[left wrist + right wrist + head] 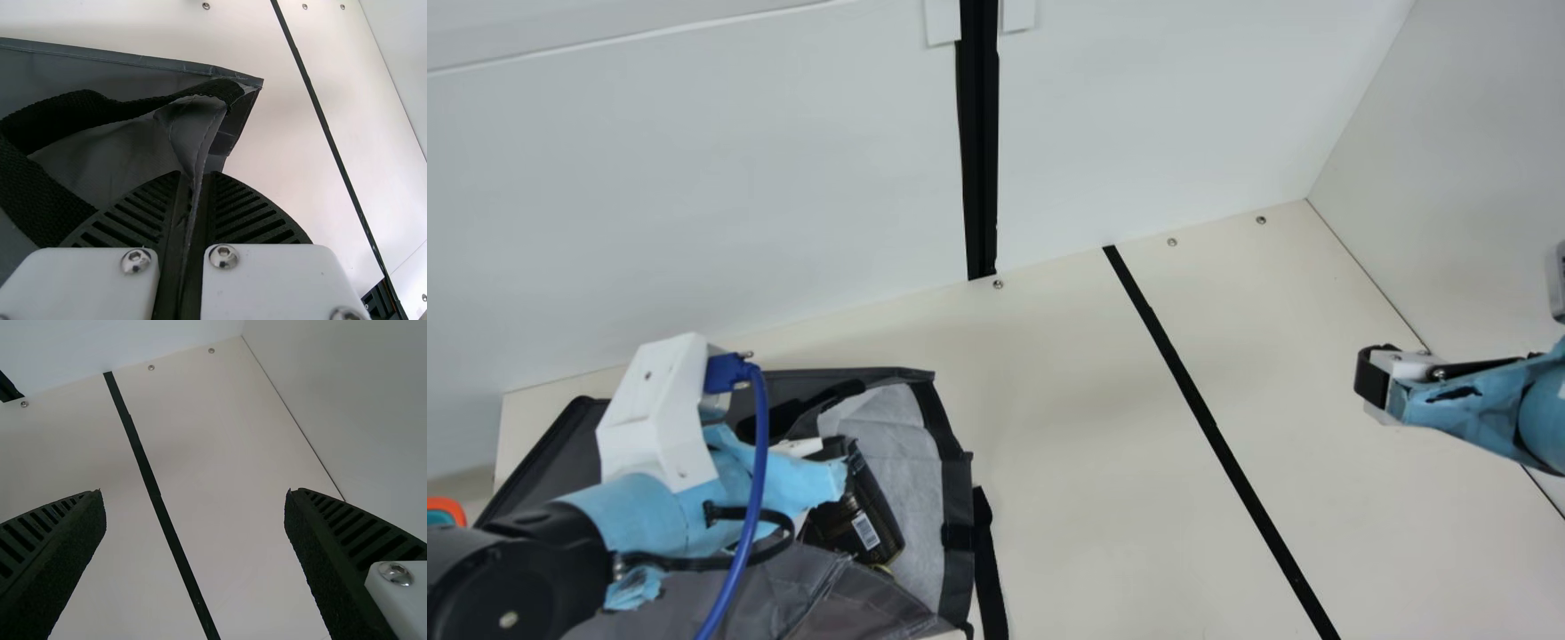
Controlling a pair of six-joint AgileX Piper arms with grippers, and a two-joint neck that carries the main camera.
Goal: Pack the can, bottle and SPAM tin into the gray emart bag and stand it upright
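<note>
While the main view is being looked at, the gray bag (809,591) is being seen at its left, where it is lying on the table (1067,444) with its opening turned toward the black line (1227,462). In this opening, a dark container with a barcode (849,520) is being held by the bag, against the pale lining (911,444); whether it is the can or the bottle cannot be told. Over the bag, the left gripper (818,476) is being carried by its arm, and a blue cable (756,480) is being shown along this arm. Well apart, at the right, the right gripper (1371,378) is being held above the table.

In the left wrist view, a fold of gray cloth (197,137) of the bag is being pinched between the two ribbed fingers (140,217). Beside this fold, a black handle (73,113) is being seen on the bag.

In the right wrist view, the ribbed fingers (60,543) are being held wide apart, and between them the table and the black line are being shown.
</note>
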